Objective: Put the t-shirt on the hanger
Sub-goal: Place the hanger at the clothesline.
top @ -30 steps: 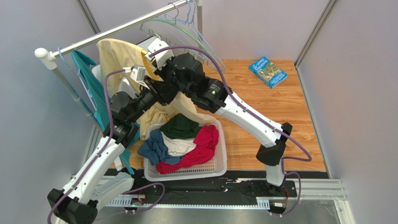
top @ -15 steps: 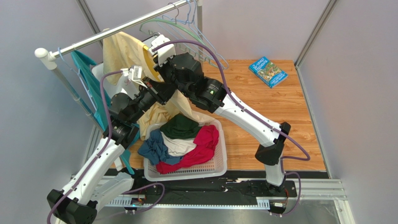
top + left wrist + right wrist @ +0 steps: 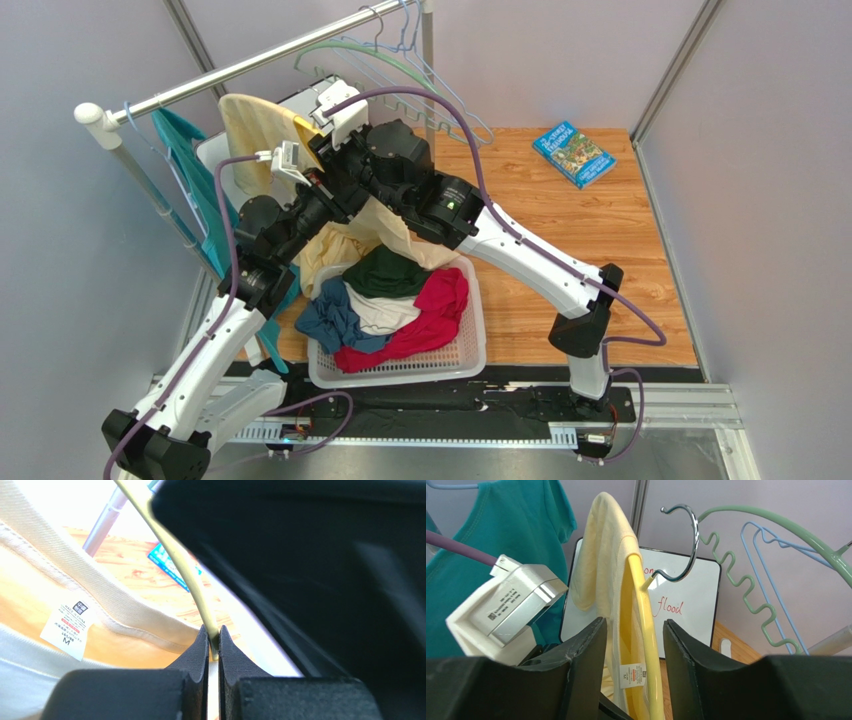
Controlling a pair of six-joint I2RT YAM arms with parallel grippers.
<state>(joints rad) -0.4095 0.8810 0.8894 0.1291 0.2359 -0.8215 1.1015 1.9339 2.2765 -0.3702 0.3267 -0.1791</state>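
The pale cream t-shirt is draped over one arm of the yellow hanger just below the rail, and its lower part trails toward the basket. In the right wrist view the t-shirt covers the left side of the hanger, with the silver hook free above and the neck label showing. My right gripper is open, its jaws either side of the hanger rod and collar, touching neither. My left gripper is shut on the thin hanger rod, beside the ribbed neck of the t-shirt.
A clothes rail carries a teal garment, a pale green hanger and light blue hangers. A whiteboard stands behind. A white basket of clothes sits in front, and a blue book lies at the back right.
My left gripper has shut on the hanger rod. My right gripper has opened off the hanger. Both wrists have barely moved up or down, and the t-shirt's shoulder has settled lower.
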